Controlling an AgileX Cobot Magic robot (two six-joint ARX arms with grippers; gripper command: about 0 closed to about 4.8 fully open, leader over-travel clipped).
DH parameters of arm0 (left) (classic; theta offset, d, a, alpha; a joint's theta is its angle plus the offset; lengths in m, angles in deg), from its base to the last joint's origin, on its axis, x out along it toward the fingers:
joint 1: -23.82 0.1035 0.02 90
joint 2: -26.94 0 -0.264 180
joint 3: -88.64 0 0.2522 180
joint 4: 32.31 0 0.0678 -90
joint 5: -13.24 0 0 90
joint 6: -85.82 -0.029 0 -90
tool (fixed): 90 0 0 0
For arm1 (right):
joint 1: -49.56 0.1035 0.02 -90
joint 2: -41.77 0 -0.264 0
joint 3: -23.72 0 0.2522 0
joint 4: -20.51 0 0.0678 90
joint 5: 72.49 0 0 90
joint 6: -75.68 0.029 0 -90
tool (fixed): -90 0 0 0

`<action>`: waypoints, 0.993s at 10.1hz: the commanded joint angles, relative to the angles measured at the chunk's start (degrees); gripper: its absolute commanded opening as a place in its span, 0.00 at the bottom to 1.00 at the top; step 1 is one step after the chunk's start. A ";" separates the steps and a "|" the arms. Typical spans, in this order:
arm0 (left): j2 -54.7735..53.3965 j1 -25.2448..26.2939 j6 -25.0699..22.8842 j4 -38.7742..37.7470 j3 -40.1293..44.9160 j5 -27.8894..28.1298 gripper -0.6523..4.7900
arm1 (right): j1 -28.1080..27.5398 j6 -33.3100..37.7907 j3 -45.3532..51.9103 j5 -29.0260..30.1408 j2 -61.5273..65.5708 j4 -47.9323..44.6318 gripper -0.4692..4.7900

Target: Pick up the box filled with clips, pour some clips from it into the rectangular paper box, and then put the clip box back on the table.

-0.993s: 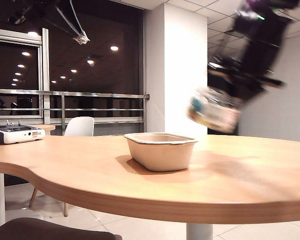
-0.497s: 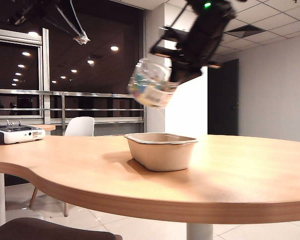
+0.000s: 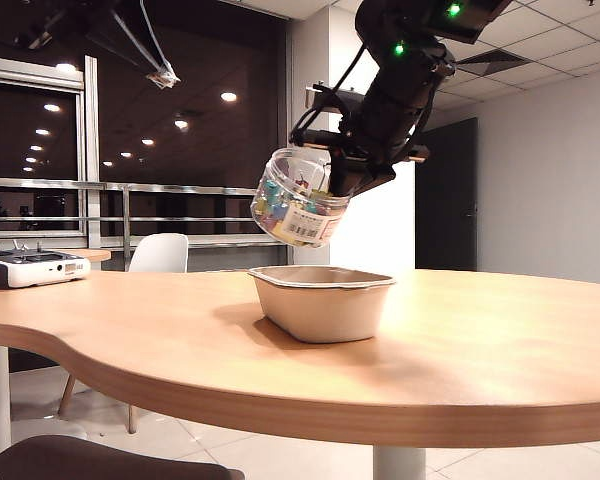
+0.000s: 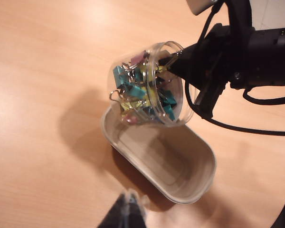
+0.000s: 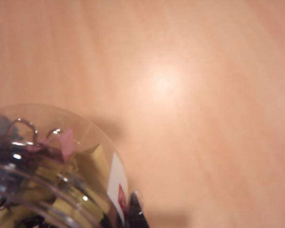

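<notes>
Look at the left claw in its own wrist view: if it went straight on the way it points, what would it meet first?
Probably the rectangular paper box, whose rim lies just beyond the shut left claw. The box filled with clips hangs higher, farther along; depth is uncertain.

Right arm reaching down from upper right toward the scene's middle, right gripper (image 3: 332, 180) pinched onto the tilted clip jar (image 3: 298, 198), left gripper (image 4: 128, 209) shut, hanging above, near side.

1. You see a clear jar (image 3: 298, 198) with a white barcode label; clips (image 4: 141, 92) inside are teal, yellow, pink.
2. Your tray (image 3: 321, 300) is beige.
3. Table (image 3: 480, 360): light-brown wood grain.
4. Right gripper (image 3: 342, 172) is black.
</notes>
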 commanded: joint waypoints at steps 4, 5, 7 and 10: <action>0.22 -0.07 -0.04 0.52 -0.22 -0.09 0.11 | 4.02 -24.11 21.73 -2.60 -0.20 -48.65 0.09; 0.22 -0.07 -0.04 0.55 -0.22 -0.04 0.11 | 4.72 -27.15 23.47 -4.96 -0.17 -52.46 0.09; 0.22 -0.07 -0.04 0.72 -0.22 -0.04 0.11 | 5.49 -32.00 30.21 -9.20 -0.11 -63.19 0.09; 0.22 -0.07 -0.04 0.70 -0.22 -0.04 0.11 | 5.49 -42.86 34.23 -13.60 -0.11 -75.73 0.09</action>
